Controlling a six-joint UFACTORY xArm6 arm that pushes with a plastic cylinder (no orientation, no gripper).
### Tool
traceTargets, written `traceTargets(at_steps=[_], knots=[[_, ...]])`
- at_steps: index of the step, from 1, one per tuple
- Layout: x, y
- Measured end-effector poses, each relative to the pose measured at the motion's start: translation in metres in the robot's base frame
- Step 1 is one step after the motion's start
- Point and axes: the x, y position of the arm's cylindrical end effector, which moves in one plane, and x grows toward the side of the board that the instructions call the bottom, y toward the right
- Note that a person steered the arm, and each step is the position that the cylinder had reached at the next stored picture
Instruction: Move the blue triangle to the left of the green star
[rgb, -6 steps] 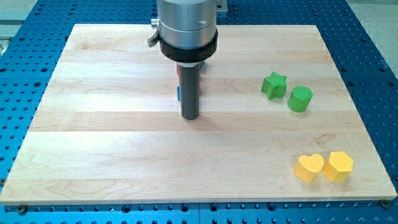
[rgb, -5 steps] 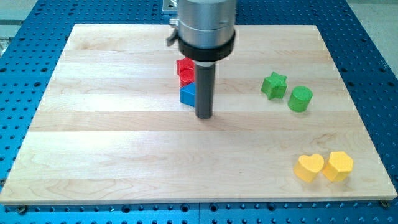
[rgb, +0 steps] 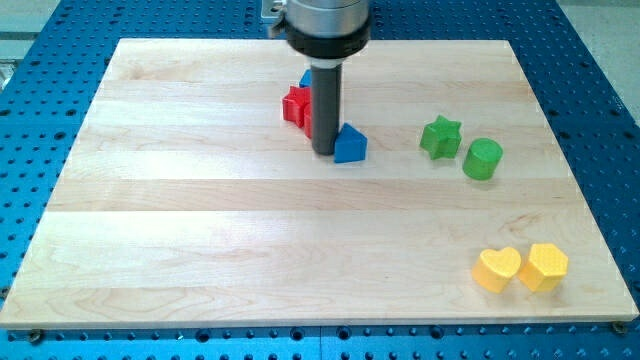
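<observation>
In the camera view, the dark rod's lower end, my tip (rgb: 324, 151), is seen resting on the pale wooden board (rgb: 200, 220), touching the left side of the small blue triangle block (rgb: 349, 145); no jaws are fitted, so nothing is held. The triangle is placed w/ a gap left of the green star block (rgb: 440, 136), a green cylinder block (rgb: 483, 159) just right of that. Red blocks (rgb: 295, 105) are partly hidden behind the rod, and a yellow heart block (rgb: 497, 269) and a yellow hexagon-ish block (rgb: 544, 266) are set touching at bottom right.

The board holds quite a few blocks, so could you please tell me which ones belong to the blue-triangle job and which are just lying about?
Part of the job:
- blue triangle
- green star
- my tip, touching the triangle's left side

Just lying about:
- red blocks
- green cylinder
- yellow heart
- yellow hexagon
</observation>
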Motion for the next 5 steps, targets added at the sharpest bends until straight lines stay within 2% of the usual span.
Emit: traceTargets(at_steps=[3,4,5], knots=[[0.047,0.001],[0.047,0.025],[0.029,0.054]])
